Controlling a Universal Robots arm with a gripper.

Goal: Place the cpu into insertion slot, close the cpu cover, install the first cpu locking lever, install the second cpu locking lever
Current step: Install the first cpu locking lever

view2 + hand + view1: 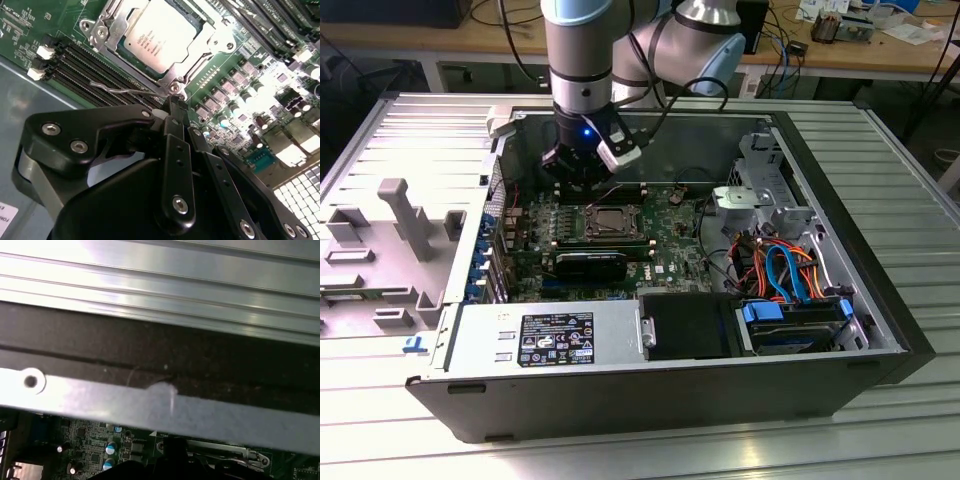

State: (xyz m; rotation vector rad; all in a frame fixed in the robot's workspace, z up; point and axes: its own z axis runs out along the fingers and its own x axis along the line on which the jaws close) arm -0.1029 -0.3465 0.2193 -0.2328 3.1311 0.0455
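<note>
The cpu (160,32) lies seated under the closed cpu cover (209,36). In the exterior view the clenched gripper (584,190) hangs at its 11 o'clock beside a wire lever (125,91), and a black card (590,265) sits at 6.

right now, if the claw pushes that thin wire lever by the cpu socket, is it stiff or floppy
Probably springy, not floppy: the locking lever is a thin bent metal wire, seemingly fixed at one end near a corner of the cpu cover. Likely slippery; it looks smooth, so the claw could slide off.
</note>
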